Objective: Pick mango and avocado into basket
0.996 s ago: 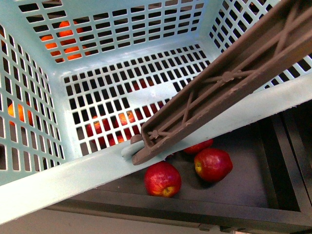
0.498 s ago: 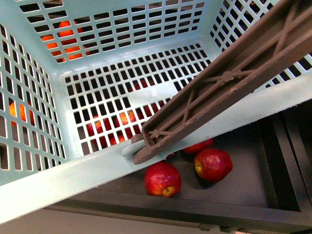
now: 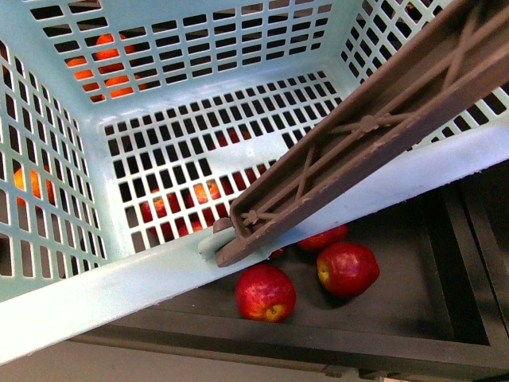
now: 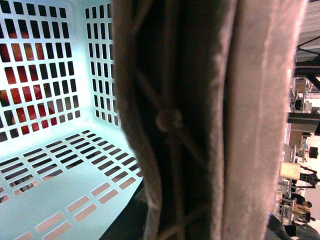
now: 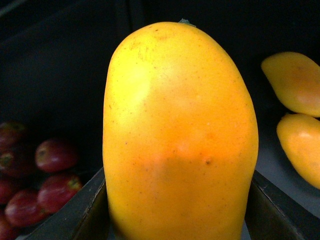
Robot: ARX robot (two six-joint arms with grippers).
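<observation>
Basket [image 3: 119,294] is filling the left and middle of the front view, its open mouth facing the camera and its slotted floor bare, with neither fruit lying in it. Its handle [image 3: 358,135] is slanting from the near rim up toward the far right. In the left wrist view that handle is sitting right against the lens, so the left arm is probably carrying the basket by it. The dark left fingertips are showing at the bottom edge, one on each side of the handle. Red apples [image 3: 265,292] are lying in a dark bin just below the near rim. Neither arm is appearing in the front view. Further right, the mango [image 5: 180,135] is standing clamped in the right gripper [image 5: 180,220], one dark jaw pressing each flank. Its long axis is pointing away from the wrist, and it is hanging clear above two more mangoes [image 5: 300,85] in their bin. The coming move is likely turning on carrying the mango leftward over the basket's mouth, clear of the slanted handle. The avocado is not showing anywhere.
</observation>
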